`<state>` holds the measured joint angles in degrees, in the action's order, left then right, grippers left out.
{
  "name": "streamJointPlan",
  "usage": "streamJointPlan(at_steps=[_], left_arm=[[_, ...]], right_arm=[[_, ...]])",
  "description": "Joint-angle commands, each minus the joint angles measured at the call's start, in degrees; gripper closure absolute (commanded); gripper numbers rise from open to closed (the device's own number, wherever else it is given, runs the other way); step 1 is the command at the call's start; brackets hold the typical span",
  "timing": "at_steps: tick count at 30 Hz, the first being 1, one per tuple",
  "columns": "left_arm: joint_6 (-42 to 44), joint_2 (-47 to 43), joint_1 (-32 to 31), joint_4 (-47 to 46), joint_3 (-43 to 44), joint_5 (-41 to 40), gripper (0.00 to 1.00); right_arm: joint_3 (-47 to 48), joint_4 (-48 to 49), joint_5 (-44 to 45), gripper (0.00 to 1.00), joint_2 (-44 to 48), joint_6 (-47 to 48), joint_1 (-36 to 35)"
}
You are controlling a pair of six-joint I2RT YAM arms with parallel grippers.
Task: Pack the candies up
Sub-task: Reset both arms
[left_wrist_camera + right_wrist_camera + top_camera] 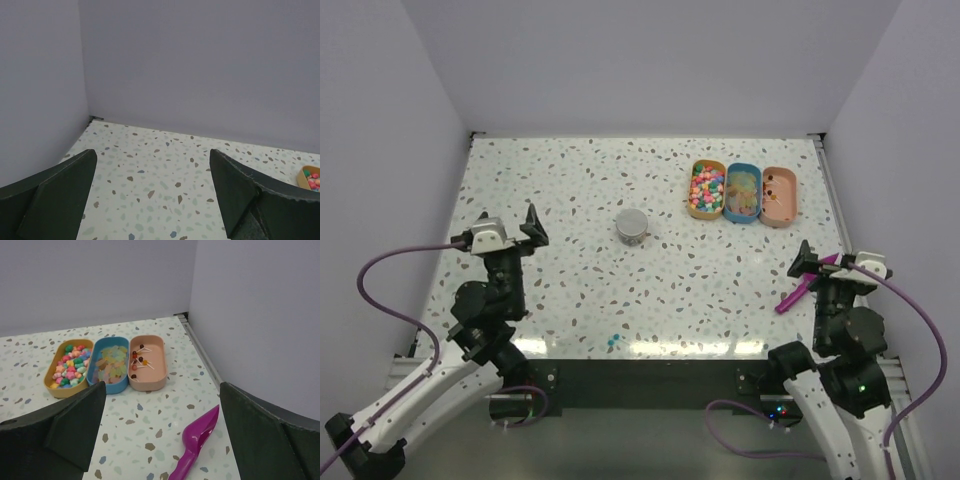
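Note:
The candies [137, 359] are a few tiny dark red, brown and orange pieces with white sticks. They lie in a pink tray [147, 385] at the back right [792, 196]. A purple scoop [197, 440] lies on the table just below and between my right gripper's fingers, also seen from above [798, 291]. My right gripper [162, 392] is open and holds nothing; it hovers near the scoop [835, 260]. Far left of the trays, my left gripper [508, 222] is open over bare table [152, 165].
A blue tray [112, 387] of pale flat candies and a yellow tray [62, 391] of bright pastel candies stand left of the pink one. A small grey cup [632, 226] stands mid-table. Two tiny blue-green bits [611, 341] lie near the front edge. Walls enclose three sides.

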<state>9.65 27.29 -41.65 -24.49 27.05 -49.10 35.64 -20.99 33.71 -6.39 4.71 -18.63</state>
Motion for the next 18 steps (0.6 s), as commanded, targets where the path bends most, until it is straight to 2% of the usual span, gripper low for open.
streamJointPlan(at_steps=[1, 11, 18], left_arm=[[3.46, -0.66, 0.69, -8.45, -4.01, -4.24, 0.00], [-3.75, 1.63, 9.73, -3.46, -1.83, 0.23, 0.00], [-6.57, 2.15, 11.50, -1.97, -1.56, 2.52, 0.00]], right_arm=[[-1.18, 3.86, 0.74, 0.01, 2.17, 1.27, 0.09], [-1.80, 3.94, -1.19, 0.01, 2.17, 1.97, 0.18], [-2.15, 4.29, -1.90, 0.01, 1.91, 1.97, 0.18]])
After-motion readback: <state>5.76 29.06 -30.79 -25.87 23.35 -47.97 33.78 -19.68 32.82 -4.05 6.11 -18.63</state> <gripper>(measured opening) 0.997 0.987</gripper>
